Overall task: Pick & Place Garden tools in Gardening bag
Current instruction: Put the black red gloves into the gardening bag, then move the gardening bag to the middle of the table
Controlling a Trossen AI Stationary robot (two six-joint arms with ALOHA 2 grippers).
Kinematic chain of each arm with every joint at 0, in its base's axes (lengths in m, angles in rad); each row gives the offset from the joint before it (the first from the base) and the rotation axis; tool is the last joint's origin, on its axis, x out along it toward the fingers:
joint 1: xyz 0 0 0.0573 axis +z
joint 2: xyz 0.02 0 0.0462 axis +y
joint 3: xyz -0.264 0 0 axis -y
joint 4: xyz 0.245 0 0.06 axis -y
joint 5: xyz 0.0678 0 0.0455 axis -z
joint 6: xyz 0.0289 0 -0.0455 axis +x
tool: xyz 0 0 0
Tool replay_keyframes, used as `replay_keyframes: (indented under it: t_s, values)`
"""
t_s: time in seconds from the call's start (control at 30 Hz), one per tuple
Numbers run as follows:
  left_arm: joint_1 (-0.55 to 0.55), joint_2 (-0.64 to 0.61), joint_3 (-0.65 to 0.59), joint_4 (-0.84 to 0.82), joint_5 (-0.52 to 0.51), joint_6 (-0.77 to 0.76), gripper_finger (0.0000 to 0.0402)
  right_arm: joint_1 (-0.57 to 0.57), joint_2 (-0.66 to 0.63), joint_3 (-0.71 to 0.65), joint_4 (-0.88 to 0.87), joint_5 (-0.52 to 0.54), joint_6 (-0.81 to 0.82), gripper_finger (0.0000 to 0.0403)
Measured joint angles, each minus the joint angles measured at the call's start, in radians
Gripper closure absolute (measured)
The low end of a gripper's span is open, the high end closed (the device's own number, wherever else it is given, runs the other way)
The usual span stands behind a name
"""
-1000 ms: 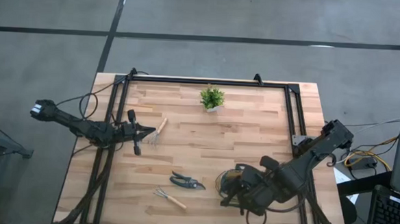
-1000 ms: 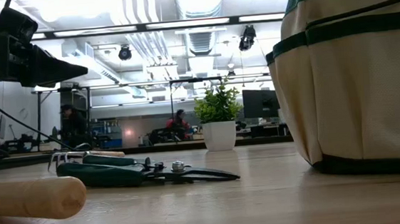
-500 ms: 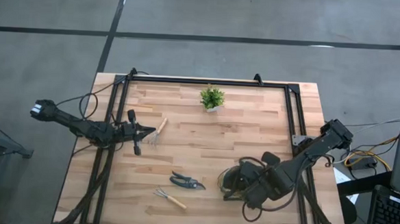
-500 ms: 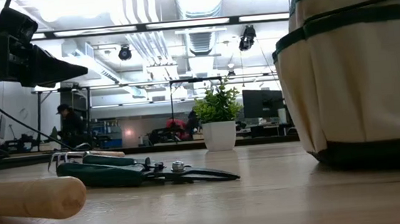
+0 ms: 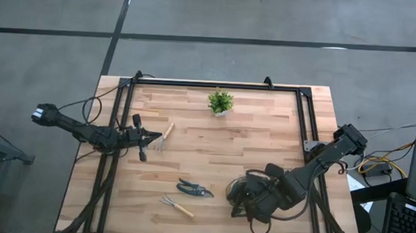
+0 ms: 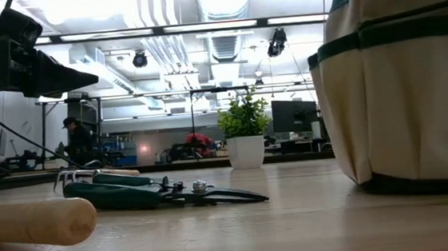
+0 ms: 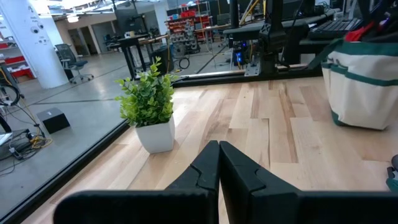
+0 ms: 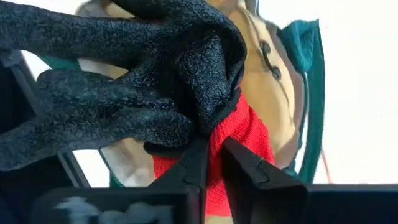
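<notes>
My right gripper [image 8: 211,158] is shut on the black-and-red glove [image 8: 124,81] right over the khaki gardening bag [image 8: 277,93], which stands at the near right of the table [image 5: 237,191] and fills the right of the low view [image 6: 401,79]. My left gripper [image 7: 218,163] is shut and empty, hovering at the table's left [image 5: 152,137] beside a wooden-handled mini rake [image 5: 165,135]. Dark-handled pruning shears [image 5: 193,189] and a second mini rake [image 5: 177,207] lie flat on the table left of the bag. My right gripper pinches the glove between its two fingers [image 8: 194,163] where the black palm meets the red cuff [image 8: 239,134]. The black part bunches up beyond the fingertips. The glove is lifted clear of the table, in front of the bag's khaki wall.
A small green potted plant [image 5: 221,102] stands at the far middle of the table. A black frame [image 5: 217,85] runs along the far edge and both sides. Bare wood lies between the plant and the shears. People stand in the room behind [image 6: 77,137].
My right arm has shifted slightly over the bag with the glove still held. In the low view the bag's wall has moved a little toward the table's right.
</notes>
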Motion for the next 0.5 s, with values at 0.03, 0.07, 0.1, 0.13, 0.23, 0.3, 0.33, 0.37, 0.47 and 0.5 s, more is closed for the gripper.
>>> replay_keyframes:
  t_s: [0.03,0.07,0.1,0.13,0.23,0.3,0.33,0.37,0.47,0.5]
  values:
    - [0.0,0.0,0.0,0.0,0.0,0.0,0.039,0.0,0.0,-0.003,-0.01,0.0,0.007,0.036]
    - [0.0,0.0,0.0,0.0,0.0,0.0,0.039,0.0,0.0,-0.005,-0.023,0.0,0.022,0.035]
    - [0.0,0.0,0.0,0.0,0.0,0.0,0.039,0.0,0.0,-0.01,-0.042,0.0,0.035,0.034]
    - [0.0,0.0,0.0,0.0,0.0,0.0,0.039,0.0,0.0,-0.016,-0.059,0.0,0.048,0.033]
    - [0.0,0.0,0.0,0.0,0.0,0.0,0.039,0.0,0.0,-0.029,-0.094,-0.005,0.073,0.0302]
    - [0.0,0.0,0.0,0.0,0.0,0.0,0.039,0.0,-0.001,-0.03,-0.106,-0.012,0.075,0.0285]
    - [0.0,0.0,0.0,0.0,0.0,0.0,0.039,0.0,-0.002,-0.03,-0.102,-0.016,0.068,0.0278]
    - [0.0,0.0,0.0,0.0,0.0,0.0,0.039,0.0,-0.002,-0.03,-0.095,-0.022,0.056,0.0269]
    - [0.0,0.0,0.0,0.0,0.0,0.0,0.039,0.0,-0.002,-0.021,-0.094,-0.024,0.019,0.0248]
    - [0.0,0.0,0.0,0.0,0.0,0.0,0.039,0.0,-0.002,-0.016,-0.094,-0.017,0.006,0.0242]
